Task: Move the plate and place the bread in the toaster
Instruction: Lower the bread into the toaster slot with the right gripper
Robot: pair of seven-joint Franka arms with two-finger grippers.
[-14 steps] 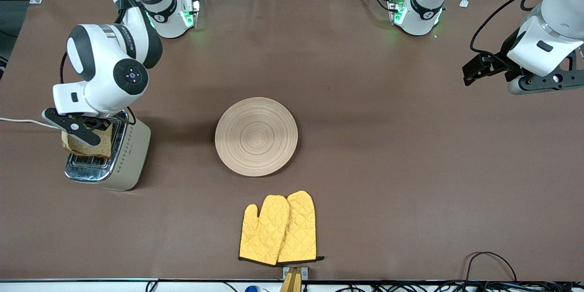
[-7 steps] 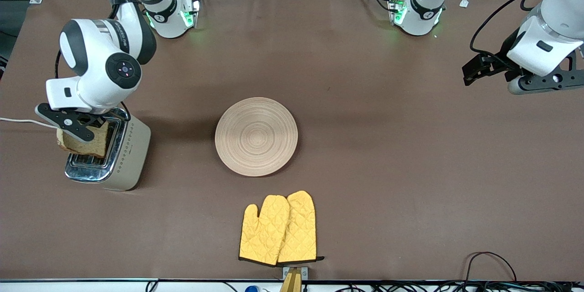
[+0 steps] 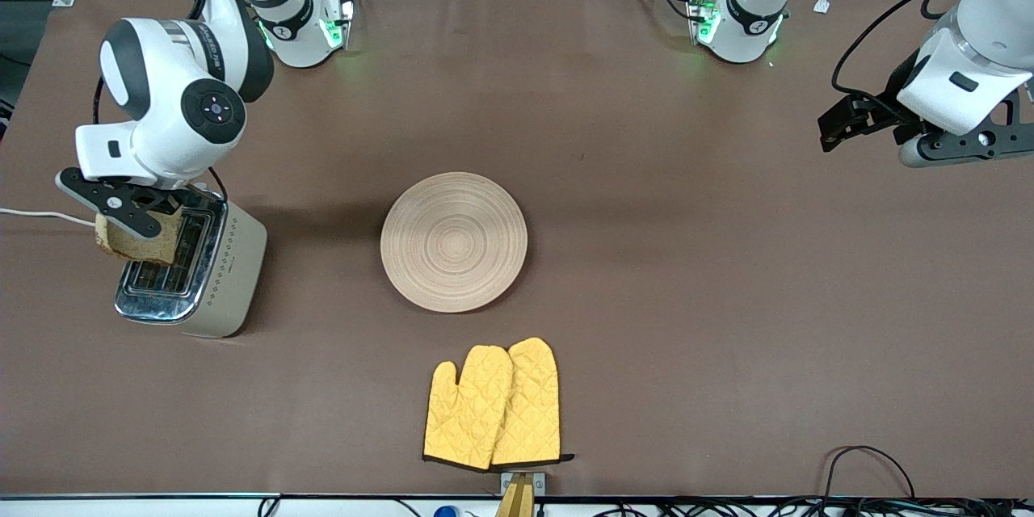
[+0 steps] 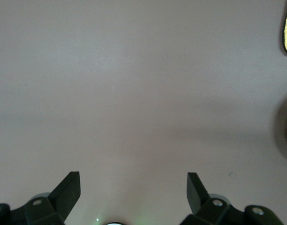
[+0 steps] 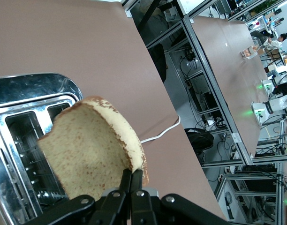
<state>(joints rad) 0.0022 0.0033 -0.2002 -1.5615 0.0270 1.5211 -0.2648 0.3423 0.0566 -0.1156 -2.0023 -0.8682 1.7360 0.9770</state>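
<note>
So starting at the right arm's end of the table: the toaster (image 3: 194, 275) sits there, cream sides, shiny chrome top, both slots showing, with a white cord (image 3: 36, 215) running off toward the table edge. The right gripper (image 3: 133, 218) is up over the toaster's outer edge, fingers pinched tight on the bread (image 3: 129, 241). The slice isn't in a slot; it hangs from the fingers above the chrome top, partly out past the toaster's side. In the right wrist view you can see the bread (image 5: 89, 150) clamped at its crust edge by the closed fingers (image 5: 132, 180), with the toaster (image 5: 26, 154) and its open slots below and the cord (image 5: 160, 133) trailing off on the table.

Middle of the table: the plate (image 3: 454, 241), pale wood with ring grain, nothing on it, well apart from the toaster. Nearer the front camera than the plate there's a pair of yellow oven mitts (image 3: 493, 406) lying flat by the table edge.

Over at the left arm's end, the left gripper (image 3: 844, 125) just waits in the air above bare brown table (image 3: 687, 299). The left wrist view shows its fingers (image 4: 68, 187) spread wide with nothing between them.
</note>
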